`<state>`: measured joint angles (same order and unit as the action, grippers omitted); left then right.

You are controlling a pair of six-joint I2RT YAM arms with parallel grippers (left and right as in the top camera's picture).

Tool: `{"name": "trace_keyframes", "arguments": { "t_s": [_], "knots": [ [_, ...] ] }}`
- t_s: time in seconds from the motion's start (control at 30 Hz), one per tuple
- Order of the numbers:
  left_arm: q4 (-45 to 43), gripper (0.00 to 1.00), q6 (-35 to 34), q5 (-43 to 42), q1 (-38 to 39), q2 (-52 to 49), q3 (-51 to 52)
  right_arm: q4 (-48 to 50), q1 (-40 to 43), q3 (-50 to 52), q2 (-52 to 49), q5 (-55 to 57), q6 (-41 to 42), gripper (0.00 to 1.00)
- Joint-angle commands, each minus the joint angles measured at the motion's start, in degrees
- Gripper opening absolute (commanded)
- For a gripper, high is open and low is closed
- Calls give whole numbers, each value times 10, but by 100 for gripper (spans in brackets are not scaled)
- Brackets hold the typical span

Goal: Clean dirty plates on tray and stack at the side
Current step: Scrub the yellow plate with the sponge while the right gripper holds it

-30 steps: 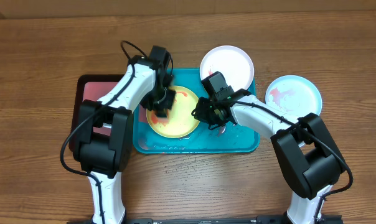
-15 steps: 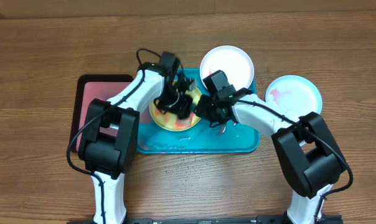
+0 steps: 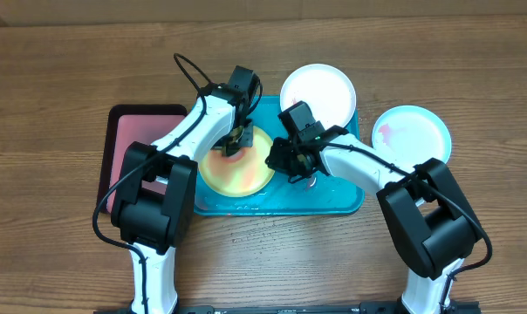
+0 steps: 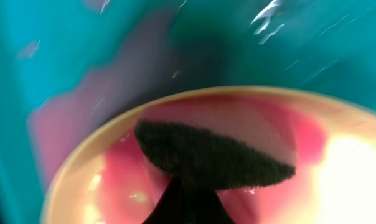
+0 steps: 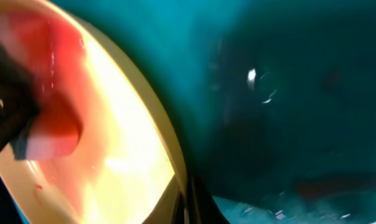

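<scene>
Left gripper point(image 3: 236, 141) closed on sponge point(image 4: 216, 155), pressing on yellow-green plate point(image 3: 239, 174), centre frame in tray point(image 3: 342, 199). Right gripper point(image 3: 285, 162) pinches plate's right rim. Risk: if I scrub hard, wet rim slips from pinch, plate skids

Your left arm point(image 3: 196, 131) runs forward from its base and bends in toward the middle, its wrist tipped so that the left gripper point(image 3: 236, 143) points straight down. Your right arm point(image 3: 361, 162) stretches leftward across its own side, with the right gripper point(image 3: 279, 162) held low and angled toward the left one, the two near each other but apart. Both wrist views are blurred but show the sponge at the left jaws and the plate's rim at the right ones, and both pairs of jaws are shut.
</scene>
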<state>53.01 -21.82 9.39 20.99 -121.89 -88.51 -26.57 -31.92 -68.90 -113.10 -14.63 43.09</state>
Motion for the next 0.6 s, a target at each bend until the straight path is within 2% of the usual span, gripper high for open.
{"name": "trace_keyframes", "arguments": {
  "t_s": [0.0,0.07,0.13,0.23,0.3,0.4,0.57],
  "knots": [
    [60,4,36,96,-20,-30,25,-7,9,-2,-8,8,0,4],
    [79,4,81,78,-20,-30,25,-7,9,-2,-8,5,0,4],
    [85,4,161,24,-20,-30,25,-7,9,-2,-8,3,0,4],
    [98,4,335,-145,-20,-30,25,-7,9,-2,-8,3,-1,4],
    [107,4,425,-253,-20,-30,25,-7,9,-2,-8,3,-1,4],
    [106,4,488,-366,-20,-30,25,-7,9,-2,-8,1,-1,4],
    [73,4,505,-440,-20,-30,25,-9,9,-2,-8,0,-1,4]
  ]
}}
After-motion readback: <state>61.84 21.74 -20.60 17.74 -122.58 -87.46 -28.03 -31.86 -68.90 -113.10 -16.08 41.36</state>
